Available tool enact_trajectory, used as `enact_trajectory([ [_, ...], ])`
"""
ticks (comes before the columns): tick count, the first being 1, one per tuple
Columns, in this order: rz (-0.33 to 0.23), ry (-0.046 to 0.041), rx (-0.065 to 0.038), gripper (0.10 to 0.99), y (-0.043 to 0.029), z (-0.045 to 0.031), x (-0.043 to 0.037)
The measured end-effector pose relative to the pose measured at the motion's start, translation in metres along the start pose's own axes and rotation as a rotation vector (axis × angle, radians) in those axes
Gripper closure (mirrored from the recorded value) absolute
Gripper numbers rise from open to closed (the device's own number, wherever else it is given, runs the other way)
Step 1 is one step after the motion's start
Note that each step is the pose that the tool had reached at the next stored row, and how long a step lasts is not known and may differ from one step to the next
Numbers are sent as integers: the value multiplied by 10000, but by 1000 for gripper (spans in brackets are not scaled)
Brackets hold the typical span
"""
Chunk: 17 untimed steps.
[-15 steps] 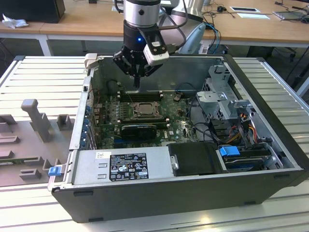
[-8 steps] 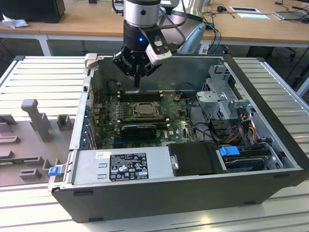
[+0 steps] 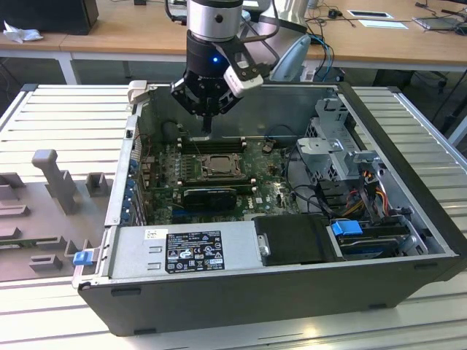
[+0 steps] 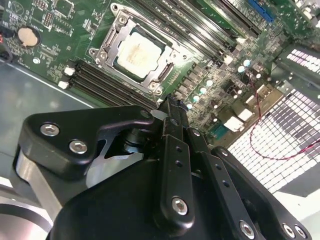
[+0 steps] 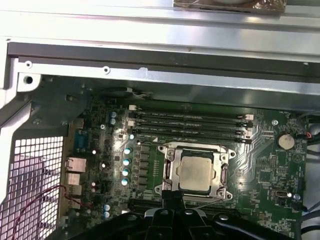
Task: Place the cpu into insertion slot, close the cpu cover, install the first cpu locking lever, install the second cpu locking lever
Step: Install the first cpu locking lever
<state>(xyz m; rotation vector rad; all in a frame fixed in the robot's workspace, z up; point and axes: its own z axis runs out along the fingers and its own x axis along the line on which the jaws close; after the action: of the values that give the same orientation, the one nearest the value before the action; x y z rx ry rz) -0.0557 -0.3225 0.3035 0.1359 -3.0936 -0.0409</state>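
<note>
Both fingers (image 4: 172, 132) of my empty end effector (image 4: 170, 106) are pressed together near the cpu cover (image 5: 192, 149), which lies over the cpu (image 5: 195, 172); locking pushes likely want square, gentle contact.

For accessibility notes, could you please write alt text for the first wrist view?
A pale silvery square cpu sits in the dark insertion slot on a green circuit board, framed by the flat metal cpu cover. The black gripper is close beside it, opposite black memory slots.
</note>
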Motion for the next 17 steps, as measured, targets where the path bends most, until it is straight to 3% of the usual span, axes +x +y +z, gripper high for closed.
enact_trajectory([
  [17,-1660,47,72,980,0,0,0],
])
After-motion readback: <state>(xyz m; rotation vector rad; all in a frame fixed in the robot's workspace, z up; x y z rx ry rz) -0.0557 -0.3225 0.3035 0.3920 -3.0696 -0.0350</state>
